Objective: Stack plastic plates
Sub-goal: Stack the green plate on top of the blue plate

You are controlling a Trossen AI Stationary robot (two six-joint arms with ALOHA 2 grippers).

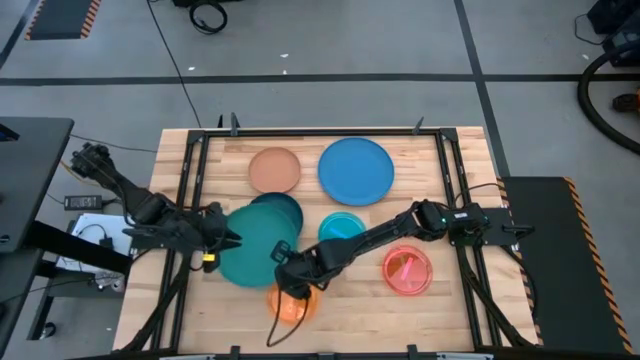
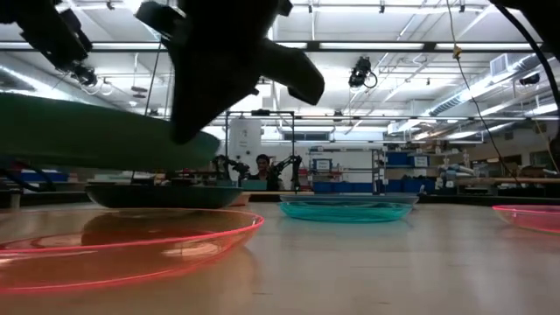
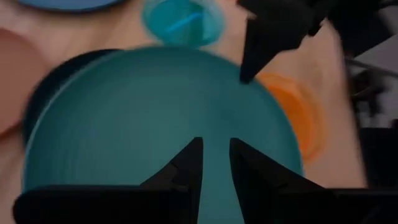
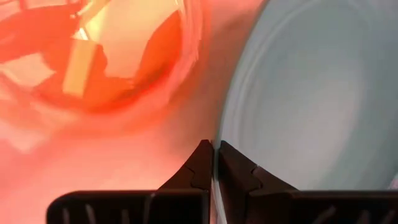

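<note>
Teal-green large round plastic plate (image 1: 248, 247), lower-left of centre in high view, is pinched at one side of the rim: left tool (image 1: 222, 238) part open, right tool (image 1: 290, 281) clamped, lifting it tilted over dark teal medium plate (image 1: 283, 207).

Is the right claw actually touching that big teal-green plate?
Touching. In the right wrist view the right gripper has its fingers closed on the rim of the teal-green plate, the edge pinched between them. The high view agrees.
</note>
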